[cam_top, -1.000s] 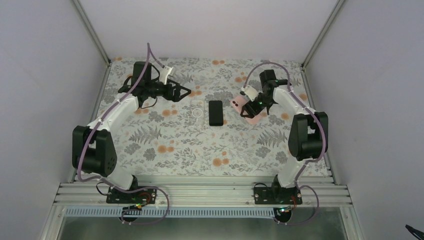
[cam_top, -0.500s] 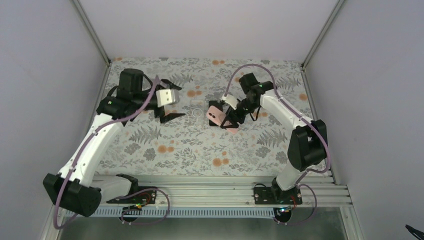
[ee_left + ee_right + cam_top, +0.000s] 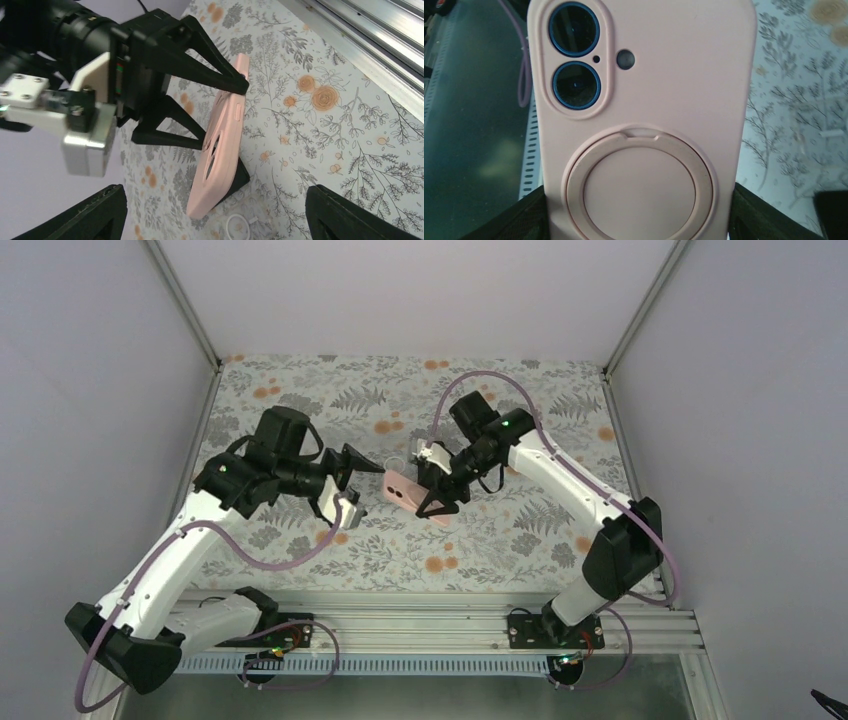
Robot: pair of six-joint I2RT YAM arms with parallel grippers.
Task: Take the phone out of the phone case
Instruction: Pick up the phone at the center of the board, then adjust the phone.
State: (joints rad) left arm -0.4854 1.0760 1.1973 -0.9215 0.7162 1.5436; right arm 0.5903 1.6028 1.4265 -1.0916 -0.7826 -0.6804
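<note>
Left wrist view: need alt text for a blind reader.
The right gripper clamps a pink phone case by its long edges, holding it edge-on and tilted over the floral mat. The left gripper shows at the bottom corners with its jaws wide open, not touching the case. A metal rail crosses the top right.

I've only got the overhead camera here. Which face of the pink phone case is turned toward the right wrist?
Observer: Its back. The right wrist view shows the pink phone case with its ring stand folded flat.
Operator: Is anything still inside it?
Observer: It seems so; two lenses fill the camera cutout.
Operator: Is the left gripper touching it?
Observer: No. The left wrist view shows the left gripper open, with its fingers apart from the case.
</note>
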